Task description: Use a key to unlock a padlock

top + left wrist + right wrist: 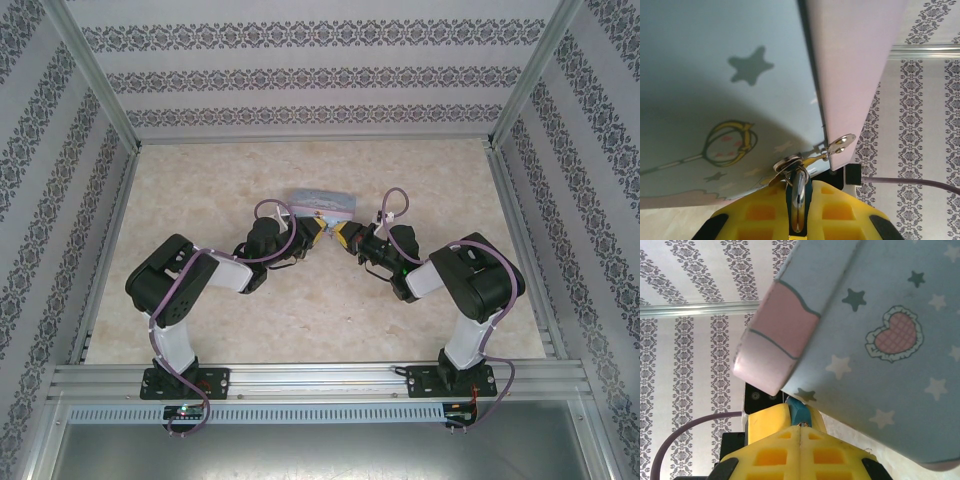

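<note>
In the left wrist view my left gripper (799, 220) is shut on the padlock (799, 197), a tiny bluish lock whose chrome shackle faces the camera. A key ring (786, 165) with small keys sits at the padlock's far end, against the tin box (730, 100). In the right wrist view the padlock (801, 412) pokes out just past my right gripper (800, 427). That gripper is shut, with a brassy glint at its seam that looks like the key's tip. The rest of the key is hidden. Both grippers (312, 238) (345, 238) meet just in front of the tin.
The pastel-blue tin box (320, 203) with stars and a heart stands right behind both grippers, close above the fingers in both wrist views. Beige tabletop (300, 310) spreads all round, bounded by metal rails (320, 378) and patterned walls.
</note>
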